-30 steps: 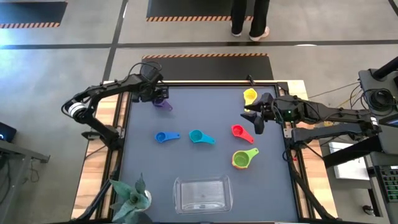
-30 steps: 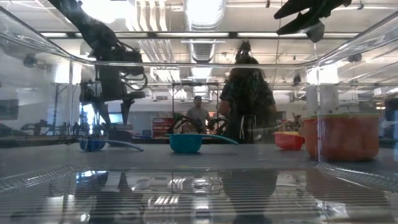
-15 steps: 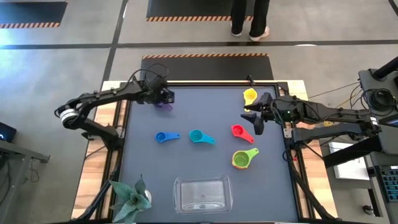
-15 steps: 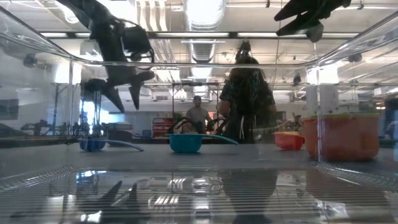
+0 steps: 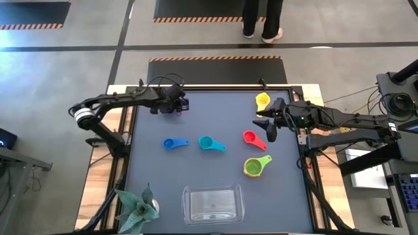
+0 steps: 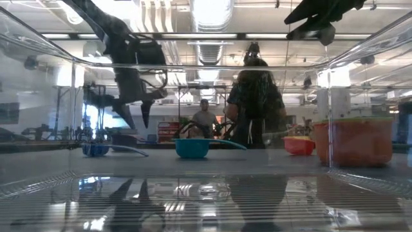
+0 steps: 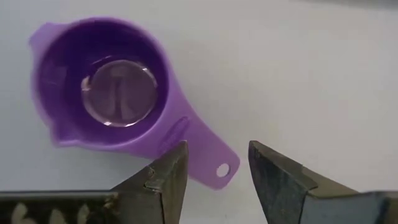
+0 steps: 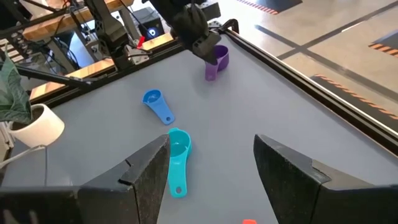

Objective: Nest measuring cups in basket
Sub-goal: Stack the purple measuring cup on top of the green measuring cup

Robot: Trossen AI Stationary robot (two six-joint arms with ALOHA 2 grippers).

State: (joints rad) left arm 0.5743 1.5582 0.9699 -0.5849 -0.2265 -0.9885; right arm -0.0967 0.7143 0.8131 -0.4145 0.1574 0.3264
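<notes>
L claw (image 7: pixel 214 171) open, astride purple cup (image 7: pixel 118 93) handle

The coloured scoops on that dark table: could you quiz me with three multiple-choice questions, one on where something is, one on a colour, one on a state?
1. Where is the left hand?
A. over the purple cup
B. over the clear basket
C. beside the toy plant

2. Which colour is the cup under the green cup?
A. blue
B. orange
C. purple

3. What does the clear basket hold?
A. two cups
B. the plant
C. nothing

Answers:
1 A, its fingers straddle the purple cup handle.
2 B, orange shows under the green cup.
3 C, the clear basket shows only bare bottom.
</notes>
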